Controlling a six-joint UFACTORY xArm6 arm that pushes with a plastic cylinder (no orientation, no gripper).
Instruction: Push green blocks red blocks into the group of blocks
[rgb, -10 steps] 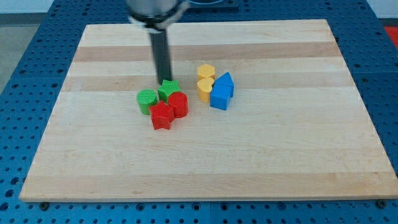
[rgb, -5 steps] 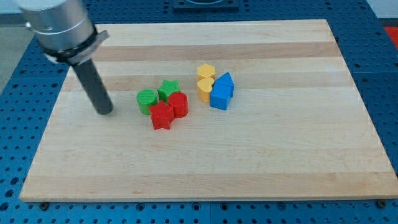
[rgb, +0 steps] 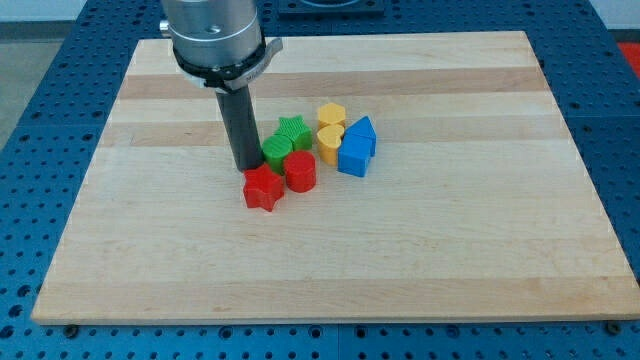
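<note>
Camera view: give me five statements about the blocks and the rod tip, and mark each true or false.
1. My tip stands at the view's left of the green cylinder. True.
2. The green star lies beside the upper yellow block. True.
3. The red star sits at the view's top of the cluster. False: it is the lowest block, just below my tip.
4. The blue blocks are at the view's left end. False: they are at the right end.
5. The red cylinder lies right of the red star. True.
</note>
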